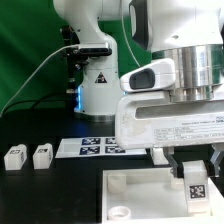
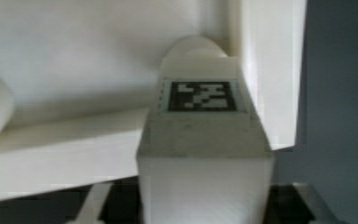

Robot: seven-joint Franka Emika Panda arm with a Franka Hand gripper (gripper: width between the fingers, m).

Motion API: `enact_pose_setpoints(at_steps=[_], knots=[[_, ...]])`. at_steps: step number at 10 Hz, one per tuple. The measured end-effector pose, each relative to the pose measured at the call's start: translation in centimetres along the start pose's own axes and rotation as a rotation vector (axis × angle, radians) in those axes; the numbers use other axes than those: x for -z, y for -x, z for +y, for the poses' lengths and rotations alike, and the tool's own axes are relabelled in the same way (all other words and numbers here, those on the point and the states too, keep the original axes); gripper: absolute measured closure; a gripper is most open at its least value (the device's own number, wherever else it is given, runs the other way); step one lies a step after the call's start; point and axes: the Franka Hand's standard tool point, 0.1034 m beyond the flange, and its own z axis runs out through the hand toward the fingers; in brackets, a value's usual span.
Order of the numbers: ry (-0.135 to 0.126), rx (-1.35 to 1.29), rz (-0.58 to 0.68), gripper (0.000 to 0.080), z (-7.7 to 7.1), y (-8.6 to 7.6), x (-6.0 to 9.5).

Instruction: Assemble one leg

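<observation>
Gripper [image 1: 193, 166] hangs low over the tabletop [image 1: 130, 190], jaws pinching a leg [image 1: 196, 187] by its upper end; tag faces the exterior camera. Wrist view: held leg [image 2: 202, 130] stands just in front of the tabletop's [image 2: 87, 135] edge. Judged step: the leg's end is at a corner socket; next move is twisting it in. Three spare legs [image 1: 28, 155] lie apart, two left of the marker board [image 1: 85, 147], one to its right, partly behind the gripper. Readable: square tags; a warning triangle on the arm's base [image 1: 101, 78]; gripper label text too small.

Matt white plastic leg [image 2: 201, 150] with printed black-and-white tag, smooth white tray-like piece [image 1: 135, 195], glossy white arm casing [image 1: 165, 25], matt black table [image 1: 45, 195], paper-flat marker board [image 1: 95, 147]
</observation>
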Motion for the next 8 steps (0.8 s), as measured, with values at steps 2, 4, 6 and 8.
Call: enact_pose_setpoints(at_steps=[2,4,6,8], knots=[[-0.007,-0.299,-0.010,0.0506,-0.1,0.1,-0.1],[0.004,-0.607,-0.022,0.0506,0.1,0.3,-0.1],[-0.007,-0.930,-0.051,0.0506,0.6,0.4,-0.1],[-0.029,-1.163,-0.084,0.0504,1.0,0.6,-0.1]])
